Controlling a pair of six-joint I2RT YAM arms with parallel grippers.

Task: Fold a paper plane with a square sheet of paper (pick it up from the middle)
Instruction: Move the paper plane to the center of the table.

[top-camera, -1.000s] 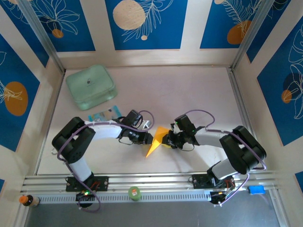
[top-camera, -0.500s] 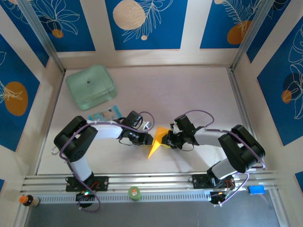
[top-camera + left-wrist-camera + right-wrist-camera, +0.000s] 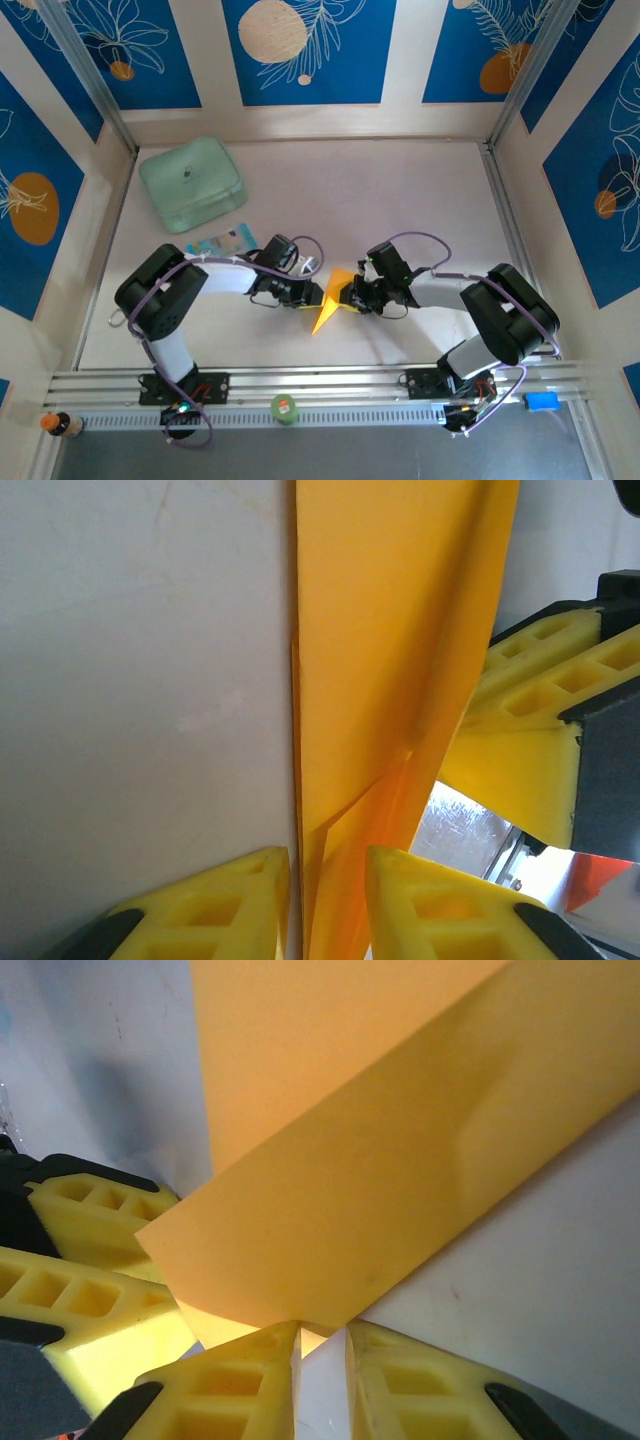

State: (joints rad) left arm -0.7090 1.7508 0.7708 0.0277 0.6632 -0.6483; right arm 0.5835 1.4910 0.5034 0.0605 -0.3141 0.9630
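The orange-yellow sheet of paper [image 3: 330, 297] is folded into a pointed dart shape, tip toward the near edge, in the middle of the table. My left gripper [image 3: 306, 293] is at its left side; in the left wrist view the folded layers [image 3: 390, 680] run between the yellow fingers [image 3: 225, 905], with the gripper [image 3: 328, 905] part open around them. My right gripper [image 3: 352, 297] is at the right side; in the right wrist view a corner of the paper [image 3: 380, 1190] lies at the narrow open gap of the gripper [image 3: 322, 1360]. The two grippers face each other closely.
A mint-green rounded box [image 3: 192, 184] sits at the back left, with a small blue-and-white packet [image 3: 222, 241] in front of it, close to the left arm. A green round object [image 3: 285, 408] lies on the near rail. Walls [image 3: 100, 200] enclose the table.
Both grippers and the paper shifted only slightly, the right gripper a little to the left. The gripper openings look unchanged.
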